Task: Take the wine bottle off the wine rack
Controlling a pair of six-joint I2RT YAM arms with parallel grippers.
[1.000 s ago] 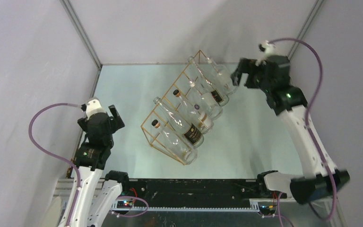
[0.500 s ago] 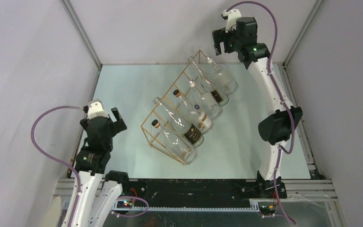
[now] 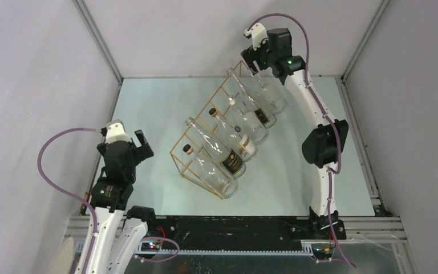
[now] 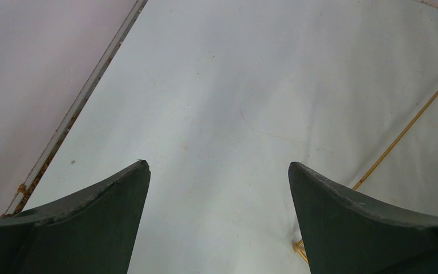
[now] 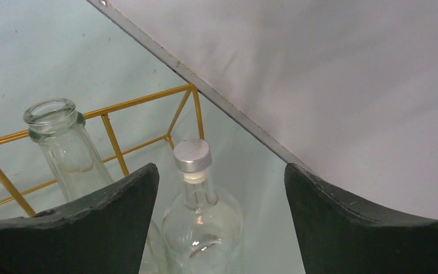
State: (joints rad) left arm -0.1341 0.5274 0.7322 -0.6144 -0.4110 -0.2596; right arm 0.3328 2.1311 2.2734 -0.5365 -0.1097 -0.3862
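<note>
Glass bottles [image 3: 217, 147] lie in gold wire rack [image 5: 148, 98].

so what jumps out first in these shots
The gold wire wine rack lies diagonally across the table, holding a row of clear glass bottles. The right end effector hovers open above its far end, a silver-capped bottle framed in its wrist view. The left end effector hangs open near the left edge.
</note>
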